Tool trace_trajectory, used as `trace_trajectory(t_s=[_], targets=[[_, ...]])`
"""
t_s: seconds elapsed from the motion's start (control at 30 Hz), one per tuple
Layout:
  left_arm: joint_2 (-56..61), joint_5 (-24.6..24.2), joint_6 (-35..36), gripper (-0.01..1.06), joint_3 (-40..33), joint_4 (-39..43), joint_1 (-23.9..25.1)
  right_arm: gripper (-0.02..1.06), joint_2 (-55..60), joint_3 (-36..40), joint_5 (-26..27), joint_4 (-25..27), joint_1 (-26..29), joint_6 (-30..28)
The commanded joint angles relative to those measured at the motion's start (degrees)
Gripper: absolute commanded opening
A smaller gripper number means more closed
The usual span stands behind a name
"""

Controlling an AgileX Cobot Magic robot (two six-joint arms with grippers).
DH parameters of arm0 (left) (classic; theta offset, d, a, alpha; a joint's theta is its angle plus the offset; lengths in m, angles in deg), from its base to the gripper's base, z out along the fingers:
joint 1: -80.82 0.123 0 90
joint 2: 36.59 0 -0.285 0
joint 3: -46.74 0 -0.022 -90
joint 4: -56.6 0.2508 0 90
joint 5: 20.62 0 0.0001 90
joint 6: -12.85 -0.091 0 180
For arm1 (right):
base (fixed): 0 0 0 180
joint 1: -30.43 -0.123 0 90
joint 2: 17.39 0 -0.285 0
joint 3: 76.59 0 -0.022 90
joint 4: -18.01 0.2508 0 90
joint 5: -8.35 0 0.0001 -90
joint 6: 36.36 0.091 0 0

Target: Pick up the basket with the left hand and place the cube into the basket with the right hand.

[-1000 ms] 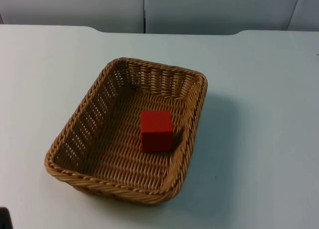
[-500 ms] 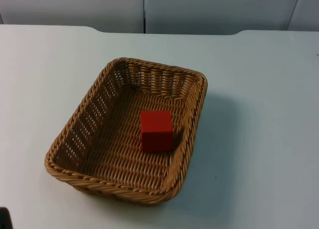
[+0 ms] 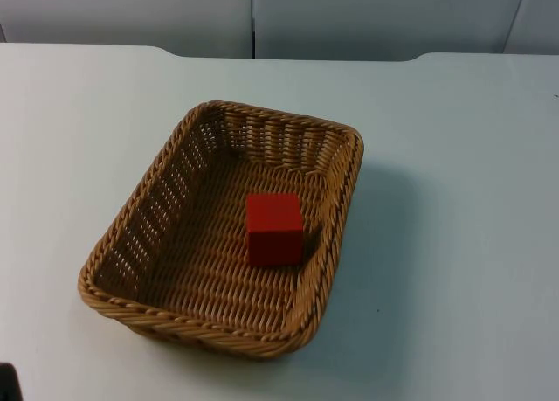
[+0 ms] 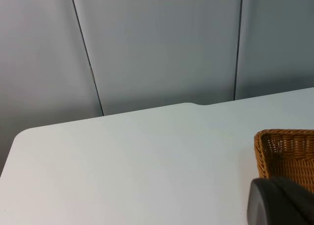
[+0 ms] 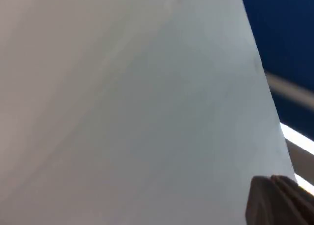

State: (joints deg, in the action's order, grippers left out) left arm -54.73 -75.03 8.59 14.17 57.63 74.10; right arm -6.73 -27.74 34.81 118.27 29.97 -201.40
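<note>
Nothing has moved since the earlier frame: cube (image 3: 274,229) rests inside basket (image 3: 157,309) at centre frame.
Woven basket looks light and stiff, best gripped at its rim; left gripper (image 4: 282,203) sits near one corner, right gripper (image 5: 279,200) waits above the table (image 3: 463,156); whether either pincer is apart cannot be told.

White table top (image 3: 463,156) meets grey partition wall (image 3: 349,17) at far edge.
</note>
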Motion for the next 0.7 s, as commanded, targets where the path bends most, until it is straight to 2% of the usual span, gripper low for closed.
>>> trace_trajectory(t_s=[0.0,0.07,0.1,0.13,0.17,0.27,0.3,0.33,0.37,0.43,0.47,0.57,0.6,0.63,0.67], targets=[[0.27,0.15,0.39,0.00,-0.33,-0.61,-0.12,0.00,-0.18,0.33,-11.10,-0.32,-0.08,-0.85],[0.27,0.15,0.39,0.00,-0.33,-0.61,-0.12,0.00,-0.18,0.71,-17.26,-0.32,-0.08,-3.38],[0.27,0.15,0.39,0.00,-0.33,-0.61,-0.12,0.00,-0.18,0.84,-18.95,-0.32,-0.08,-2.78],[0.27,0.15,0.39,0.00,-0.33,-0.61,-0.12,0.00,-0.18,0.84,-18.95,-0.32,-0.08,-2.78],[0.27,0.15,0.39,0.00,-0.33,-0.61,-0.12,0.00,-0.18,0.98,-18.98,-0.32,-0.08,-0.13],[0.27,0.15,0.39,0.00,-0.33,-0.61,-0.12,0.00,-0.18,0.98,-13.34,-0.32,-0.08,12.22],[0.27,0.15,0.39,0.00,-0.33,-0.61,-0.12,0.00,-0.18,0.98,-13.34,-0.32,-0.08,12.22],[0.27,0.15,0.39,0.00,-0.33,-0.61,-0.12,0.00,-0.18,0.98,-11.17,-0.32,-0.08,16.72],[0.27,0.15,0.39,0.00,-0.33,-0.61,-0.12,0.00,-0.18,0.98,-9.41,-0.32,-0.08,17.96],[0.27,0.15,0.39,0.00,-0.33,-0.61,-0.12,0.00,-0.18,0.98,-10.77,-0.32,-0.08,12.11],[0.27,0.15,0.39,0.00,-0.33,-0.61,-0.12,0.00,-0.18,0.98,-10.77,-0.32,-0.08,12.11],[0.27,0.15,0.39,0.00,-0.33,-0.61,-0.12,0.00,-0.18,0.98,-12.28,-0.32,-0.08,6.57],[0.27,0.15,0.39,0.00,-0.33,-0.61,-0.12,0.00,-0.18,0.98,-12.17,-0.32,-0.08,3.14],[0.27,0.15,0.39,0.00,-0.33,-0.61,-0.12,0.00,-0.18,0.98,-12.17,-0.32,-0.08,3.14],[0.27,0.15,0.39,0.00,-0.33,-0.61,-0.12,0.00,-0.18,0.98,-12.04,-0.32,-0.08,-3.34]])
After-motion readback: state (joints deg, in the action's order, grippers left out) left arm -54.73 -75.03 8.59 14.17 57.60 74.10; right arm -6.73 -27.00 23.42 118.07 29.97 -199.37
